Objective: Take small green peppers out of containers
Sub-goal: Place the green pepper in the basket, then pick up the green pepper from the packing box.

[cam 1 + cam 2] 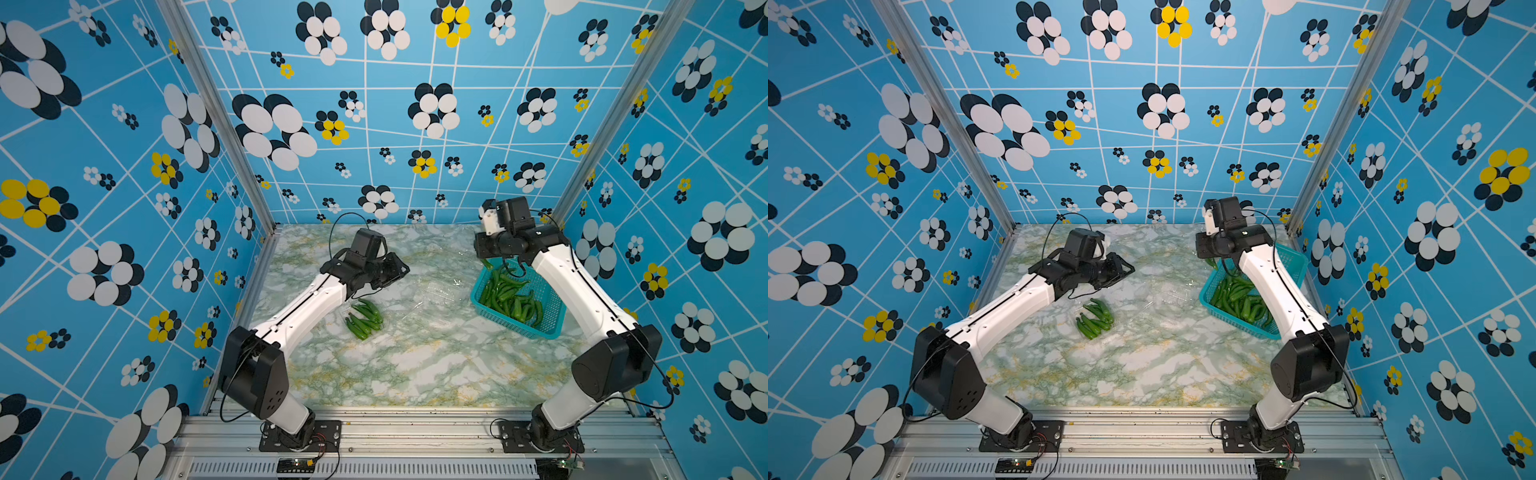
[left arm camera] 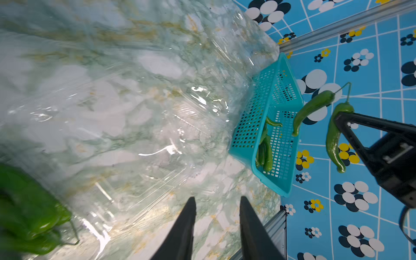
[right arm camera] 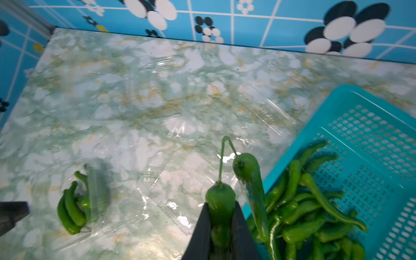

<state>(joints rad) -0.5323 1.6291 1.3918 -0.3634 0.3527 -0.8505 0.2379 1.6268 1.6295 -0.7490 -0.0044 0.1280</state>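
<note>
Right gripper [image 3: 221, 206]: clenched on one small green pepper, up off the table.
Held pepper [image 2: 334, 139]: pinched near its stem end between the two black fingers, with the rest of it hanging free below them.
Second pepper [image 3: 249, 180]: dangles just beside the Right gripper, outside its fingers. Its thin stem is crossed with the stem of the Held pepper.
Teal basket [image 3: 371, 135]: a perforated plastic basket on the marble, under the Right gripper and a little to one side of it.
Basket peppers [image 1: 509, 301]: a heap of glossy green peppers in the basket, close beneath the Right gripper.
Left gripper [image 2: 217, 200]: released, its fingers apart with only marble showing between them. It is low over the table and well apart from the Right gripper.
Clear containers [image 2: 157, 135]: thin ribbed clamshells on the marble ahead of the Left gripper, between it and the basket. They are nearly invisible, and their number cannot be told.
Pepper cluster [image 1: 363, 320]: a small bunch near the Left gripper, back beside its forearm. In the right wrist view a ribbed clear wall covers part of it. Whether it sits fully inside a container cannot be told.
Marble table [image 1: 415, 365]: a green-veined surface under everything.
</note>
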